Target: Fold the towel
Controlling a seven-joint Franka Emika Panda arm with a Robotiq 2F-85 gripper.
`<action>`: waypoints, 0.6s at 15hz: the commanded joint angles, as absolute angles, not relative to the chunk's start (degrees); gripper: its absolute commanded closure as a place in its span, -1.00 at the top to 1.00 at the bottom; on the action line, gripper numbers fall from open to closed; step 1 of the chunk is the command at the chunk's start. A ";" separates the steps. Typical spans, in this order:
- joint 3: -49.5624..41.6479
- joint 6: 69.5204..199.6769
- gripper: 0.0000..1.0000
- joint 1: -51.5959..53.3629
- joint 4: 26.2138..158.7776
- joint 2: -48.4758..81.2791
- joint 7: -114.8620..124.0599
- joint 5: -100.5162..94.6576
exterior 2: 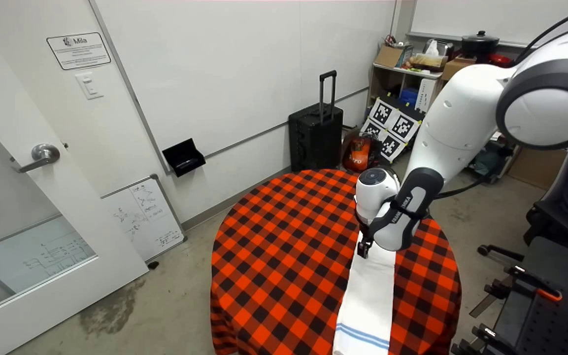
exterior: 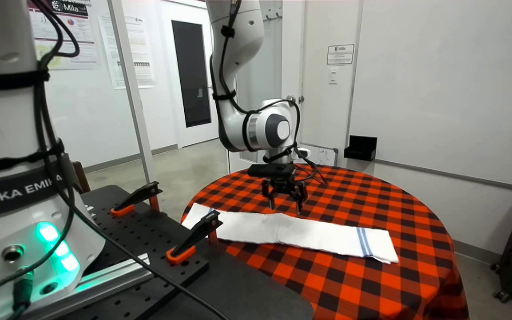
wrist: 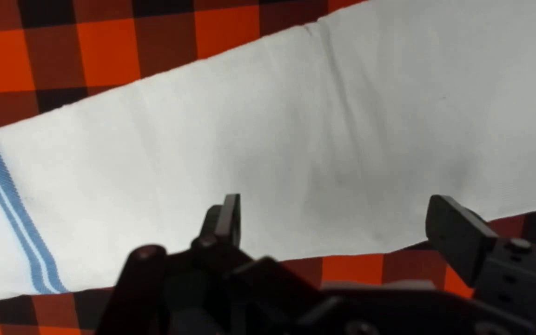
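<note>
The white towel (exterior: pixel 322 235) lies flat as a long narrow strip on the checked tablecloth, with blue stripes near one end and a crease across its middle. A bit of blue also shows near its far end. In another exterior view the arm partly hides one end of the towel (exterior 2: pixel 370 291). My gripper (exterior: pixel 285 210) is above the table near the towel's middle, pointing down. In the wrist view the fingers of the gripper (wrist: pixel 335 197) are wide apart with nothing between them, over one long edge of the towel (wrist: pixel 272 116). The gripper also shows in an exterior view (exterior 2: pixel 363 250).
The red-and-black checked tablecloth (exterior: pixel 340 289) covers the round table. A black bench (exterior: pixel 238 284) with orange-tipped clamps (exterior: pixel 196 235) stands beside the table at the robot's base. A black suitcase (exterior 2: pixel 316 138) and a whiteboard wall (exterior 2: pixel 224 74) stand beyond the table.
</note>
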State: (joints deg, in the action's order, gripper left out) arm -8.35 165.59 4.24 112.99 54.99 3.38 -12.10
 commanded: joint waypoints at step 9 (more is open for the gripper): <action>-8.69 161.87 0.17 3.80 100.46 65.47 2.95 -8.59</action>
